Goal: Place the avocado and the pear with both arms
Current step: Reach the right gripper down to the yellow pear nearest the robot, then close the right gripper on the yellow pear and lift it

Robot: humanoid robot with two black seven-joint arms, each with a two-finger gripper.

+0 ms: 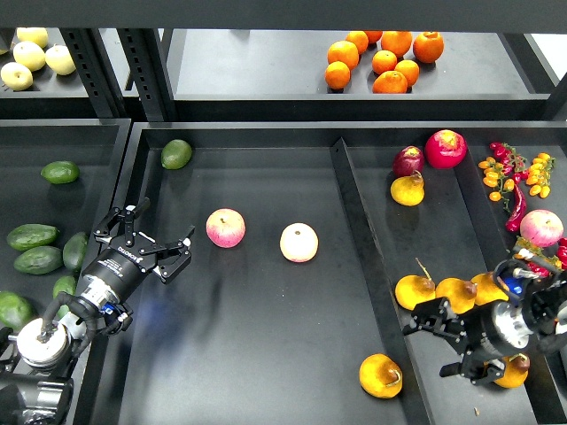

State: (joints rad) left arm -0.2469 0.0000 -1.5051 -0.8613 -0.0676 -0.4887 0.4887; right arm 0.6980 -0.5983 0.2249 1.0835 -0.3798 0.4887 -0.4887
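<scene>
**Both grippers empty over the trays**

Pear point(380, 375) lies nearest, beside the divider point(368, 266); right gripper point(440, 343) fingers open over the right tray; left gripper point(162, 251) fingers spread; broad bare tray point(257, 336) between; avocado point(176, 154) in far corner.

Oranges point(383, 60) top shelf, 2 apples point(226, 227) mid tray.

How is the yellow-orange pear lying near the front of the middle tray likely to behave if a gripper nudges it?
The pear lies on its side on the flat, dark tray floor, so it would probably roll, likely curving because it is plump and uneven. Its skin looks smooth, so fingers might slip.
</scene>
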